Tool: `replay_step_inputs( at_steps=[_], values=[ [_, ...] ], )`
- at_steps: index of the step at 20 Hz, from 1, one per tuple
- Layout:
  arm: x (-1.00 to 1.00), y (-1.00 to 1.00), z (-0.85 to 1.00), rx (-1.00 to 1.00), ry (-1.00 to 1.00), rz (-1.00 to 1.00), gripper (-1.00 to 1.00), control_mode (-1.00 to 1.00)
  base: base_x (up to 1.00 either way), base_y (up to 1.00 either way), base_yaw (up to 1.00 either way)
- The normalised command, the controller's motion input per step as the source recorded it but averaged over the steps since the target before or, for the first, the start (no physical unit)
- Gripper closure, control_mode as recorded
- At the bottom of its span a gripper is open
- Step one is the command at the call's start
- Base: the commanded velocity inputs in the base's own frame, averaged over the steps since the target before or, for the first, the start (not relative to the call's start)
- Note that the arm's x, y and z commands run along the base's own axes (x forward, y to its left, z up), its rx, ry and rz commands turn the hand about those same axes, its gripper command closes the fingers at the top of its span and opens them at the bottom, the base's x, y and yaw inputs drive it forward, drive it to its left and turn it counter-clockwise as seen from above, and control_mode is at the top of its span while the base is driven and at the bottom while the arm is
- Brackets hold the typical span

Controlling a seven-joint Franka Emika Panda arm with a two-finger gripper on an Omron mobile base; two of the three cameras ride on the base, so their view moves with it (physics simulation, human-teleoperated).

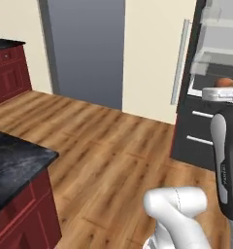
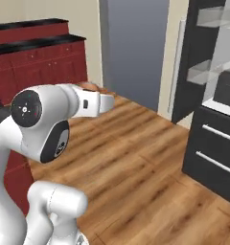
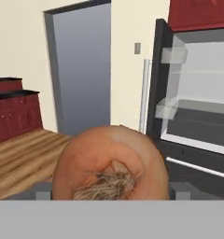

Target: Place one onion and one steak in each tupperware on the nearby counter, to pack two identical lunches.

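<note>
Round orange-brown onion point(image 3: 111, 163) w/ dry root tuft sits between gripper point(image 3: 111, 190) fingers, jaws wide, prob. clamped on it. Held in air near open fridge point(image 3: 198, 107). Light, firm, smooth skin; grip across widest part.

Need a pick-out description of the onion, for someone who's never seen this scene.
Find the open fridge with clear shelves, right of the grey door. In the hand view the onion sits right in front of it, between the gripper's wide jaws. It is the one orange-brown ball here, with a dry, straw-like root tuft.
</note>
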Motion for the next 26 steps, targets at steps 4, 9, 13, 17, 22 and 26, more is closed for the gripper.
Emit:
replay_step_inputs(
  at_steps=[4, 9, 13, 17, 22, 26],
  values=[
    [0.00, 0.00, 0.00, 0.00, 0.00, 0.00, 1.00, 1.00, -0.85, 0.38, 0.54],
    [0.00, 0.00, 0.00, 0.00, 0.00, 0.00, 1.00, 1.00, -0.51, 0.96, 0.57],
    [0.00, 0.00, 0.00, 0.00, 0.00, 0.00, 1.00, 1.00, -0.07, 1.00, 0.54],
    [0.00, 0.00, 0.00, 0.00, 0.00, 0.00, 1.00, 1.00, 0.00, 1.00, 0.49],
    [0.00, 0.00, 0.00, 0.00, 0.00, 0.00, 1.00, 1.00, 0.12, 1.00, 0.32],
    [0.00, 0.00, 0.00, 0.00, 0.00, 0.00, 1.00, 1.00, 0.27, 1.00, 0.25]
  ],
)
